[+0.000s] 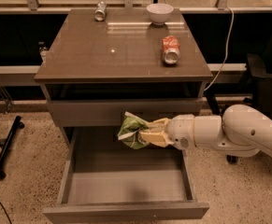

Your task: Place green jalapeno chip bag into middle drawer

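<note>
1. We see the claw (143,135) reaching in from the right on a white arm (229,132), level with the front of the cabinet and above the open drawer (126,186).
2. Its tan fingers (153,137) are pinched on the bag (132,130), gripping its right side.
3. The bag sticks out to the left of the claw, crumpled, light green with a white edge. It hangs in the air over the back part of the drawer and is clear of the floor.
4. Below the claw, the drawer is pulled well out toward us, and we see its tall side walls and bare flat floor.
5. Just behind and above the claw runs a closed drawer front (89,112); the bag's top overlaps its lower edge in our view.
6. Higher up and behind the claw lies the worktop (117,55).
7. On it, up and slightly right of the claw, a red can (170,49) lies on its side.
8. Farther back sit a white bowl (159,13) and, to the left of it, a silver can (100,10).
9. A white cable (226,45) hangs to the right, above the arm.
</note>
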Motion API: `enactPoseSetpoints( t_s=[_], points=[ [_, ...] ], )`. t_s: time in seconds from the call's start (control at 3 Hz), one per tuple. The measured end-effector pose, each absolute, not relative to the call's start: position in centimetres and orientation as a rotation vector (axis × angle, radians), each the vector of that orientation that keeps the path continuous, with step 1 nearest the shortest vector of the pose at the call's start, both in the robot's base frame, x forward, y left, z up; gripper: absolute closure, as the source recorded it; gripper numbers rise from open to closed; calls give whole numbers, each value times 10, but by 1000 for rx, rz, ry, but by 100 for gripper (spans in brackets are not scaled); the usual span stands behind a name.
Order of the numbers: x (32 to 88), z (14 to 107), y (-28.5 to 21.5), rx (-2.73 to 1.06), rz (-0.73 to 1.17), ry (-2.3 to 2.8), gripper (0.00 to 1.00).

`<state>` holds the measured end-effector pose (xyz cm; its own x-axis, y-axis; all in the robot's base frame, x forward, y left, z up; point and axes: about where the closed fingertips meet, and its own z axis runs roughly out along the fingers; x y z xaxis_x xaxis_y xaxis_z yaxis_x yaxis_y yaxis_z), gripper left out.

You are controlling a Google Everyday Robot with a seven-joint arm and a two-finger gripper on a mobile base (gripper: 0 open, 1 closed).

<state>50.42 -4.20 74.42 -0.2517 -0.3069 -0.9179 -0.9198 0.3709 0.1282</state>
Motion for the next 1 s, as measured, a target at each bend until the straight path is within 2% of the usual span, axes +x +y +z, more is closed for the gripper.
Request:
enactPoseSetpoints(
  t_s=[1.0],
  points=[
    [496,639,-21,-1022,833,1970,100]
  ],
)
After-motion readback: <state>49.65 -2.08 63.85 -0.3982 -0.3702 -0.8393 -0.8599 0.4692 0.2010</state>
